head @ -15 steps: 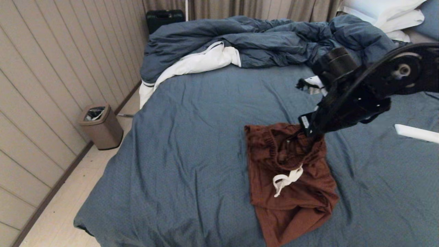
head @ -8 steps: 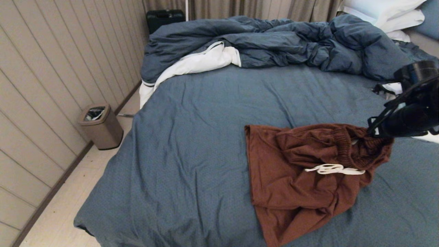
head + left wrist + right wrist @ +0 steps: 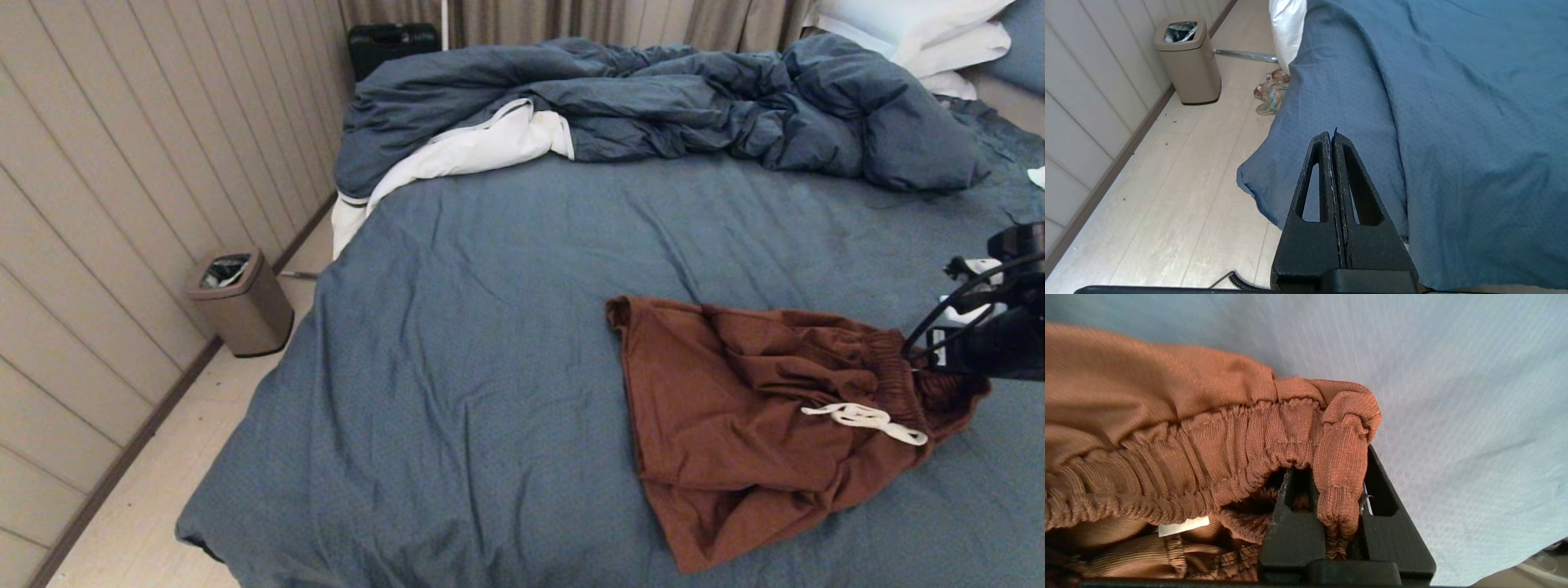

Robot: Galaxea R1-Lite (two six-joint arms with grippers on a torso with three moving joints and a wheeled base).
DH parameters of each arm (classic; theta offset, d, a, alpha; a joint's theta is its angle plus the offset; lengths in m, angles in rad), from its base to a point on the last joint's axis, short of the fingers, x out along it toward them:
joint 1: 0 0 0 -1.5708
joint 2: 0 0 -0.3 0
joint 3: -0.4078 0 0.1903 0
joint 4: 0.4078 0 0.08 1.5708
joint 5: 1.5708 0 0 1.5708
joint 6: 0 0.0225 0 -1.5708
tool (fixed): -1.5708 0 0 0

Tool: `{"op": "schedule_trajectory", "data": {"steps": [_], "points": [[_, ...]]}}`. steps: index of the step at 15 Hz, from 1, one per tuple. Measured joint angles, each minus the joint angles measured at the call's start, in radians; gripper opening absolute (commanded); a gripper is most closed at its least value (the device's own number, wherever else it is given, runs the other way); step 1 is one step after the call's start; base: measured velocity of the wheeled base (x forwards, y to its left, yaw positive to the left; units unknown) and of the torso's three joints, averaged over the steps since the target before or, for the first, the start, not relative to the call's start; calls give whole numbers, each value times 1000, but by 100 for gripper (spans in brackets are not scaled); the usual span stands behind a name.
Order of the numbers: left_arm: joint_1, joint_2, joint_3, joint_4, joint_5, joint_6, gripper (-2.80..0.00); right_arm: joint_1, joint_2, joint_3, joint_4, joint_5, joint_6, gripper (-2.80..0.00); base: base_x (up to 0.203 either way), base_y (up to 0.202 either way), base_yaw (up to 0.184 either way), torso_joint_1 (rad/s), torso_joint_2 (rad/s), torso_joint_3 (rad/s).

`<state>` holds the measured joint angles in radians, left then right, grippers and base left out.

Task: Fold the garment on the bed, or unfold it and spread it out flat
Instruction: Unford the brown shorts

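Slate-blue sheet covers the large bed (image 3: 490, 327), its weave finely dotted and creased, with a rumpled dark blue duvet with white lining (image 3: 653, 106) heaped along the far side and white pillows (image 3: 922, 28) at the far right corner. Beige panelled wall runs along the left, where a tan bin (image 3: 241, 302) stands on pale plank floor.

On the near right part of the bed lies the garment (image 3: 759, 408), rust-brown knit shorts. Its long axis runs across the head view: the gathered elastic waistband (image 3: 886, 367) points toward the right edge, the leg hems toward the middle of the bed and the near edge. The cloth is ribbed and bunched at the waist, smoother and folded over itself in the legs, and a white drawstring (image 3: 865, 418) lies slack across the front just below the waistband.

From the right edge of the head view the black right gripper (image 3: 1341, 498) reaches in low, angled steeply down, at the waistband end. Its jaws pinch a doubled fold of the elastic waistband between them, the ribbed knit bulging over the fingertips.

At the near left corner of the bed hangs the black left gripper (image 3: 1332, 141), clear of the sheet, its slotted triangular fingers pressed flat together with nothing between them.
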<state>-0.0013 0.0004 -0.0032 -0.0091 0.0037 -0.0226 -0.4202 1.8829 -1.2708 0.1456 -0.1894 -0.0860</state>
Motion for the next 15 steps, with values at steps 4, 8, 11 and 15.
{"op": "schedule_trajectory", "data": {"steps": [4, 8, 11, 15], "points": [[0, 0, 0, 0, 0, 0, -280, -32, 16, 50, -38, 66, 4, 0, 0, 0, 0, 0, 0, 0], [0, 0, 0, 0, 1, 0, -280, -40, -11, 57, -33, 117, 12, 0, 0, 0, 0, 0, 0, 0], [0, 0, 0, 0, 0, 0, -280, -45, -70, 54, -32, 122, 11, 0, 0, 0, 0, 0, 0, 0], [0, 0, 0, 1, 0, 0, -280, -63, -190, 53, -26, 161, 10, 0, 0, 0, 0, 0, 0, 0]]}}
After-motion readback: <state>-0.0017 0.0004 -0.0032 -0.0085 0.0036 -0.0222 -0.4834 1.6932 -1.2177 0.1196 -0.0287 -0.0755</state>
